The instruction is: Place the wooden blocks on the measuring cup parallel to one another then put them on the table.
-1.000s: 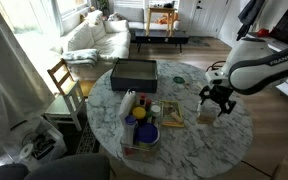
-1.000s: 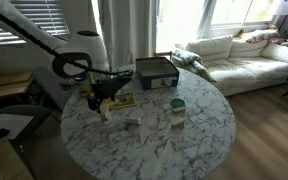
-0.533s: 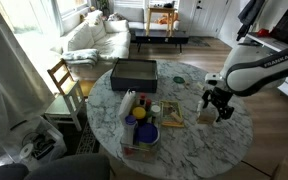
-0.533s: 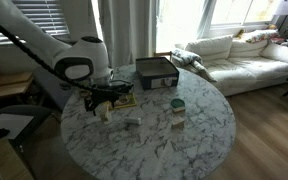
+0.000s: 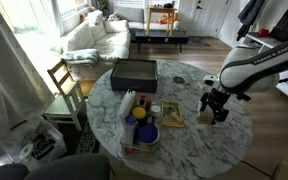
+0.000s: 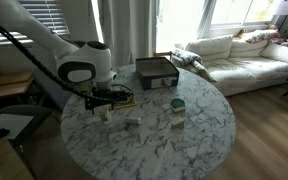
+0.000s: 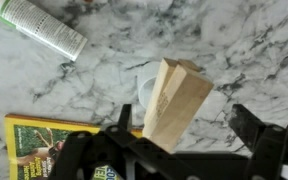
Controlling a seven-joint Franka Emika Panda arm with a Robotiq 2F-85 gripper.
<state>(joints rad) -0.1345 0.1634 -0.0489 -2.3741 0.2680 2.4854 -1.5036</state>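
In the wrist view the pale wooden blocks (image 7: 172, 102) stand pressed together, leaning, on top of a small white measuring cup (image 7: 144, 88) on the marbled table (image 7: 244, 50). My gripper (image 7: 187, 125) is open around them. The left finger (image 7: 123, 118) is close beside the blocks, and the right finger (image 7: 252, 128) stands well apart from them. In both exterior views the gripper (image 5: 215, 103) (image 6: 106, 97) hangs low over the blocks (image 5: 206, 116) (image 6: 105, 110) near the table's edge. Nothing is held.
A yellow book (image 7: 39, 150) (image 5: 172, 116) and a green-and-white tube (image 7: 39, 27) lie close to the cup. On the table also stand a black box (image 5: 134, 72) (image 6: 156, 72), a blue-lidded tub (image 5: 143, 131) and a low green dish (image 6: 177, 105). A wooden chair (image 5: 64, 80) stands beside the table.
The arm has shifted a little sideways and settled lower around the blocks. The jaws stay open and the blocks have not moved.
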